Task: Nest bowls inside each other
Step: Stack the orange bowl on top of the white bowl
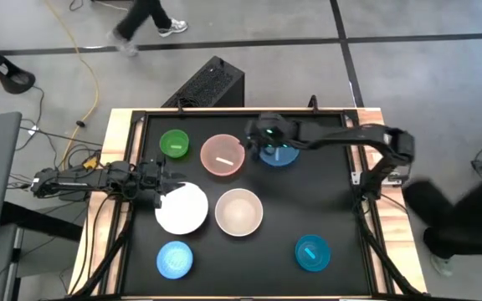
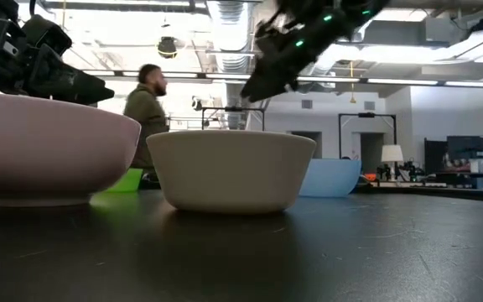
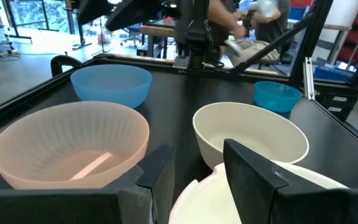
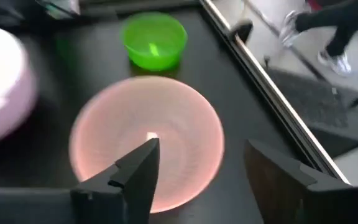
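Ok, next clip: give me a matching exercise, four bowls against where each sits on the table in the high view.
Bowls:
1. green bowl
2. teal bowl
3. white bowl
4. cream bowl

Places:
A. under the left gripper
B. mid-table, right of the white bowl
C. far left corner
D. near right, alone

Pairs: 1-C, 2-D, 3-A, 4-B

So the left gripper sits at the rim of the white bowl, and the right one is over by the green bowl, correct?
Only the second half is wrong. The high view shows the right gripper between the pink bowl and the blue bowl, not by the green bowl. The left gripper is indeed at the white bowl.
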